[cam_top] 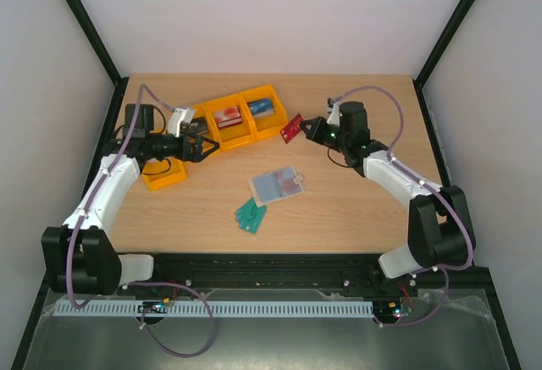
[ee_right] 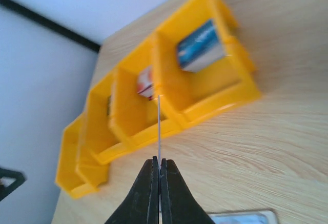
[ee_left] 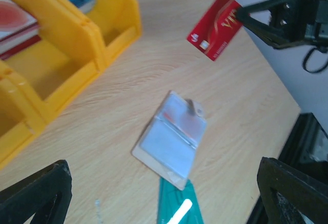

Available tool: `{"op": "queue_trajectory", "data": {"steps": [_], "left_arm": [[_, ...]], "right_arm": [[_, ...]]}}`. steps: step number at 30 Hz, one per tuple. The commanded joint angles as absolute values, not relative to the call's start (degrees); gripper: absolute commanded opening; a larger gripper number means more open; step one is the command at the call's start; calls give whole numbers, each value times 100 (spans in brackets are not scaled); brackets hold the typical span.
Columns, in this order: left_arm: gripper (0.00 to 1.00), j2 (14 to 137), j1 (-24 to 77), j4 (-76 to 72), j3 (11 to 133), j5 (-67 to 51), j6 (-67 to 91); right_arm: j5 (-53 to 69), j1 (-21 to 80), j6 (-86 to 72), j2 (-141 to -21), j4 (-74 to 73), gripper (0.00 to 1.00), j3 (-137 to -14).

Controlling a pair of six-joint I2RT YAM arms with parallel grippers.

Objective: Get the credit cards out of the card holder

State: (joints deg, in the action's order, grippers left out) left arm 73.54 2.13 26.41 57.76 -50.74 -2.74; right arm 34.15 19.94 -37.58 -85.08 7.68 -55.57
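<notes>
My right pincer [cam_top: 306, 129] is pinched tight on one edge of the red card [cam_top: 291, 129], lifted off the table [cam_top: 356, 209], beyond the holder [cam_top: 277, 185] and a little to its right. From my own wrist the card shows edge-on, a thin line rising from my closed fingertips [ee_right: 154, 183], so I cannot read its face there. The left wrist view shows it better: red with gold print, though blurred.

The holder lies flat and open, its pale blue-grey inside up. My right wrist camera catches only a sliver of it at the bottom edge. A pinkish patch shows on one half; I cannot tell if that is a card in a pocket.

Just nearer than the holder lie green cards [cam_top: 251, 214], cut off by the frame in the left wrist view.

My left pincer [cam_top: 206, 150] is spread wide with nothing in it, left of the holder, by the yellow bins [cam_top: 237, 120]. Their contents are blurred.
</notes>
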Motion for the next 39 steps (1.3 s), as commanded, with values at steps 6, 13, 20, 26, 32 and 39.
{"op": "queue_trajectory", "data": {"steps": [6,13,20,26,32,39], "left_arm": [[99,7291,-252,2254,5616,-3696,148],[99,7378,-595,2059,5448,-3777,303],[99,7556,-745,2002,5425,-3717,289],[99,7802,-745,2012,5504,-3685,190],[99,8057,-747,2102,5676,-3683,81],[99,8270,-747,2249,5904,-3700,-62]], "right_arm": [[2108,1315,-4781,-8140,1272,2,-4727],[2235,739,-4953,-8598,1610,2,-4424],[2378,720,-5044,-8939,1993,2,-4332],[2381,721,-4918,-9096,1971,2,-4405],[2365,718,-4862,-9289,2002,2,-4517],[2371,718,-4875,-9603,2049,2,-4583]]}}
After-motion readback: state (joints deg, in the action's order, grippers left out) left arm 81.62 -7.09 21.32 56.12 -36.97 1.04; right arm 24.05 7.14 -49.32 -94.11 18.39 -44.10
